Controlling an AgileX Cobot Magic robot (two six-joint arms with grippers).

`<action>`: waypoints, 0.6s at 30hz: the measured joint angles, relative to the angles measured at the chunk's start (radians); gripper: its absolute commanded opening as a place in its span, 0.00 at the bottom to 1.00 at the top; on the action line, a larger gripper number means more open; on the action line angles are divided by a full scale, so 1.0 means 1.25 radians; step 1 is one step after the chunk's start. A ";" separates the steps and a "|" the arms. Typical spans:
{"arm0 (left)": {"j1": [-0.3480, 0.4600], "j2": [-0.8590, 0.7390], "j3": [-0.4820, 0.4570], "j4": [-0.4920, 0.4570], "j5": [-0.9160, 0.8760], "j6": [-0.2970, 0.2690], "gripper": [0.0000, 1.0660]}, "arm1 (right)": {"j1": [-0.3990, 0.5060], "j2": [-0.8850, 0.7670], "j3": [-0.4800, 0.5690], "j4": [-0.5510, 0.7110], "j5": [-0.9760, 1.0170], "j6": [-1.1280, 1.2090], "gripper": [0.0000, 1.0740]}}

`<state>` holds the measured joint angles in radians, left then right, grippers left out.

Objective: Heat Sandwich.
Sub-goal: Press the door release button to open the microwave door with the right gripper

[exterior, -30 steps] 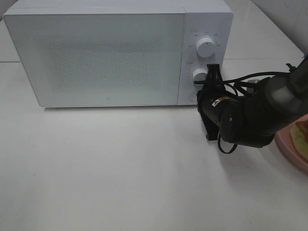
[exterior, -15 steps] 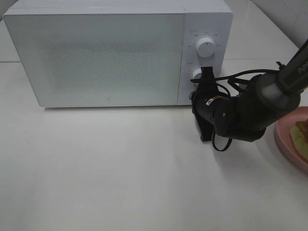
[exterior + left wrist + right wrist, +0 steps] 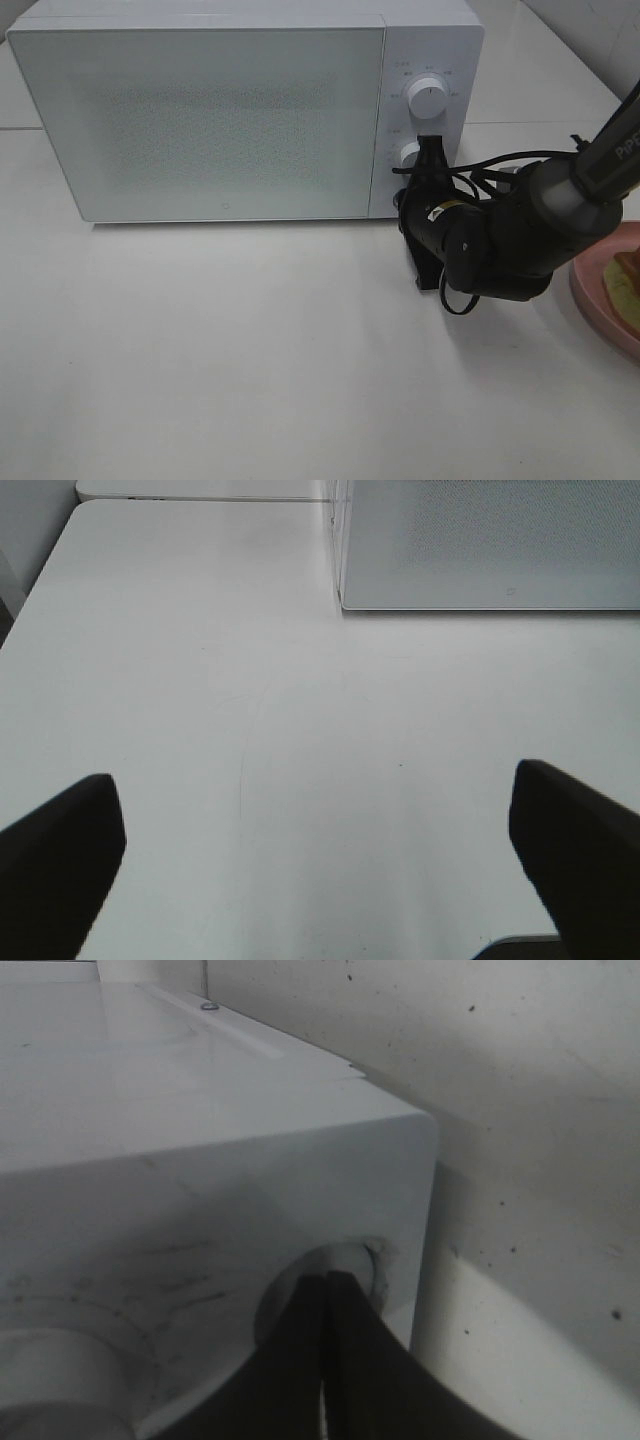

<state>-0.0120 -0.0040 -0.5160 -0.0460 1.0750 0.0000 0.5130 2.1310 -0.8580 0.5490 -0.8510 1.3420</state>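
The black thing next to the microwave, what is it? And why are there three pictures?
It is a robot arm. The robot has two arms, and each ends in a gripper, a claw with two fingers. The big picture comes from a camera high above the white table. It shows the microwave with its door closed, and at the right edge a pink plate with a sandwich on it. The other two pictures come from little cameras on the arms' wrists. The right gripper is shut and holds nothing; its tips poke into a round button at the microwave's lower corner. The left gripper is wide open above the table, empty too.
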 measured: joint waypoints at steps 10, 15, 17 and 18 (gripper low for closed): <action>0.000 0.000 0.000 0.000 0.000 0.000 0.94 | 0.001 0.013 -0.011 0.007 -0.026 -0.001 0.00; 0.000 0.000 0.000 0.000 0.000 0.000 0.94 | 0.002 0.040 -0.046 0.031 -0.010 -0.002 0.00; 0.000 0.000 0.000 0.000 0.000 0.000 0.94 | 0.006 0.040 -0.050 0.048 -0.005 -0.014 0.00; 0.000 0.000 0.000 0.000 0.000 0.000 0.94 | 0.006 0.040 -0.050 0.050 -0.005 -0.022 0.00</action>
<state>-0.0120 -0.0040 -0.5160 -0.0460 1.0750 0.0000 0.5200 2.1810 -0.9210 0.6120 -0.8570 1.3150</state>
